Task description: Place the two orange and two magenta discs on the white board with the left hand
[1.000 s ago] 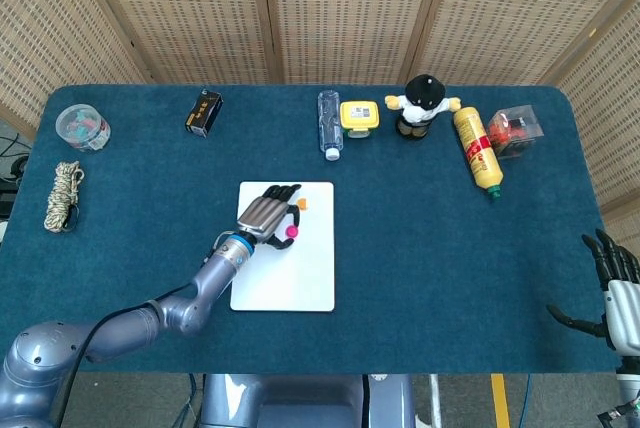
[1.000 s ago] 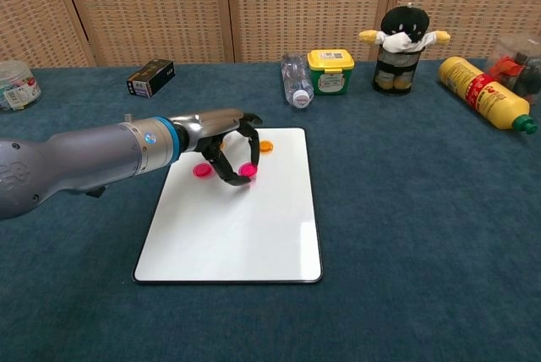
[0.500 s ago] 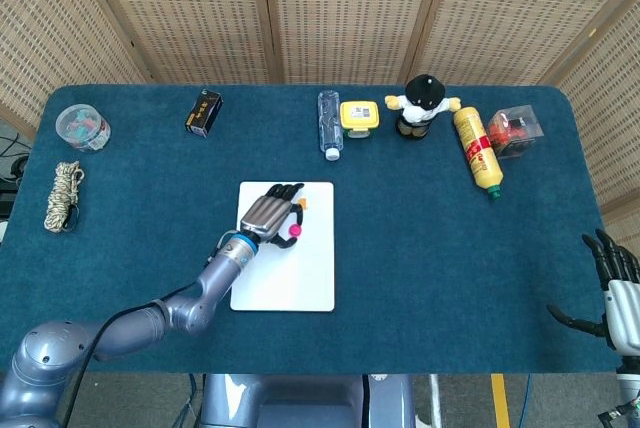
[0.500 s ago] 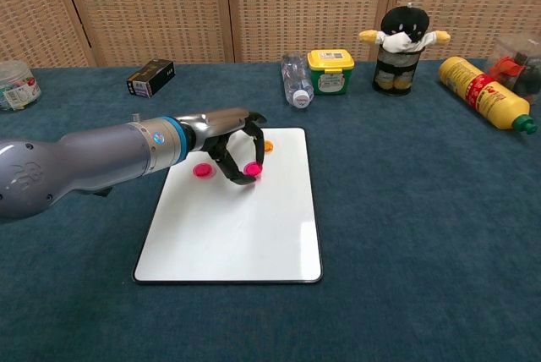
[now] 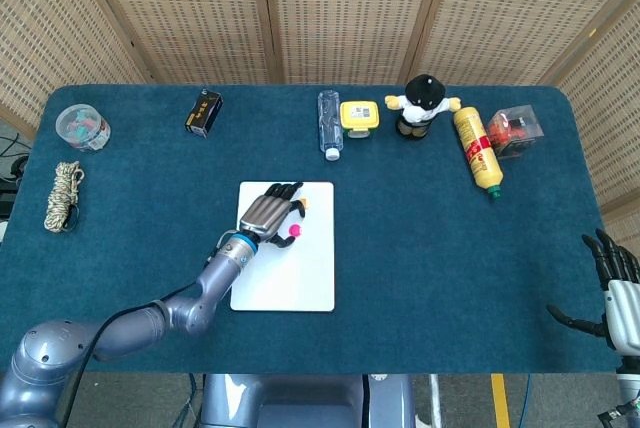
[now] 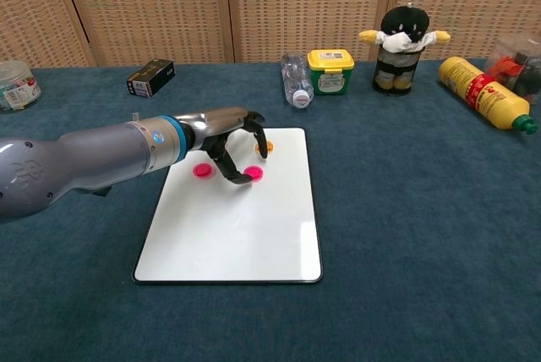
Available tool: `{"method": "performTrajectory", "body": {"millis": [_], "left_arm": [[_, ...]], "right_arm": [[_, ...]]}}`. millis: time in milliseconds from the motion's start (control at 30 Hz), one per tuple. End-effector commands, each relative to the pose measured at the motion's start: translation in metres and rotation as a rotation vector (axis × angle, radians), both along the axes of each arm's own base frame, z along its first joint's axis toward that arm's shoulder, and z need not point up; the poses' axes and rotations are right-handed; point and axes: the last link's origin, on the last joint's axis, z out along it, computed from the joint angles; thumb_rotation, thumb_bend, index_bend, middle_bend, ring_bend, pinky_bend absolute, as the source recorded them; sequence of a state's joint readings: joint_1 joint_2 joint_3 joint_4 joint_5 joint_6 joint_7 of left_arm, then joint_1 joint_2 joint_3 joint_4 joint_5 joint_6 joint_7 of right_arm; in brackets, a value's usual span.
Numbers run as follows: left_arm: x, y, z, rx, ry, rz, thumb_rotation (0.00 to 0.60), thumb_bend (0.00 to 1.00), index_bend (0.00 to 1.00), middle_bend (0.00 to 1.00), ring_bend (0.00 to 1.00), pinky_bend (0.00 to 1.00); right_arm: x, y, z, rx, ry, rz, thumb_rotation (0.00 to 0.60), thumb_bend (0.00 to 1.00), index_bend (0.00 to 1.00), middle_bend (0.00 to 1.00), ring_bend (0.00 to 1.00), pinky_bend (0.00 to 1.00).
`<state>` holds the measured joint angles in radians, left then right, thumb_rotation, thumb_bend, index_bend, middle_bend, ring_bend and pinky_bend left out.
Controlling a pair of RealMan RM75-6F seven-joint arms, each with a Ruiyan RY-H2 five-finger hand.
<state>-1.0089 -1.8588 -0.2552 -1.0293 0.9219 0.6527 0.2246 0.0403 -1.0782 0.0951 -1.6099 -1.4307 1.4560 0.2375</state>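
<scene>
The white board (image 6: pixel 232 227) (image 5: pixel 300 278) lies at the table's middle. My left hand (image 6: pixel 226 138) (image 5: pixel 265 212) hovers over its far end, fingers arched downward and apart, with nothing visibly held. One magenta disc (image 6: pixel 253 173) (image 5: pixel 294 232) lies flat on the board just below the fingertips. A second magenta disc (image 6: pixel 202 170) lies on the board under the wrist side of the hand. An orange disc (image 6: pixel 265 147) sits near the board's far edge, partly hidden behind a fingertip. No second orange disc shows. My right hand (image 5: pixel 618 288) hangs in the air with fingers spread at the table's near right corner.
Along the far edge stand a black box (image 6: pixel 150 77), a lying water bottle (image 6: pixel 295 79), a yellow tub (image 6: pixel 330 70), a penguin toy (image 6: pixel 401 38) and a yellow sauce bottle (image 6: pixel 483 91). A jar (image 5: pixel 82 126) and a rope coil (image 5: pixel 63 195) lie at the far left.
The left hand's fingers have come off the right magenta disc, which now lies slightly further right on the board. A fingertip now covers part of the orange disc. The right hand is unmoved.
</scene>
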Motion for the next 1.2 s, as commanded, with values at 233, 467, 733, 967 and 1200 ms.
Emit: {"method": "performTrajectory", "body": {"millis": [233,467,733,967,1200], "left_arm": [[0.005,-0.003,0.012,0.018,-0.047,-0.024,0.6,0.31,0.26,0.0,0.0,0.0],[-0.012,-0.026,0.056,0.083,-0.109,-0.096,0.6,0.22,0.05,0.0,0.0,0.0],[-0.111,-0.082,0.148,0.354,-0.008,-0.016,0.6,0.0,0.0,0.0,0.0,0.0],[-0.181,-0.145,0.199,0.505,-0.046,0.184,0.6,0.0,0.0,0.0,0.0,0.0],[-0.214,-0.187,0.226,0.603,-0.035,0.252,0.6,0.0,0.0,0.0,0.0,0.0]], "right_arm": [[0.0,0.0,0.0,0.0,0.001,0.0,0.6,0.03,0.0,0.0,0.0,0.0],[0.0,0.0,0.0,-0.004,0.009,0.005,0.6,0.03,0.0,0.0,0.0,0.0],[0.002,0.001,-0.001,-0.016,0.052,0.027,0.6,0.03,0.0,0.0,0.0,0.0],[0.003,0.0,-0.003,-0.032,0.117,0.057,0.6,0.03,0.0,0.0,0.0,0.0],[0.004,0.002,-0.004,-0.048,0.127,0.067,0.6,0.03,0.0,0.0,0.0,0.0]]}}
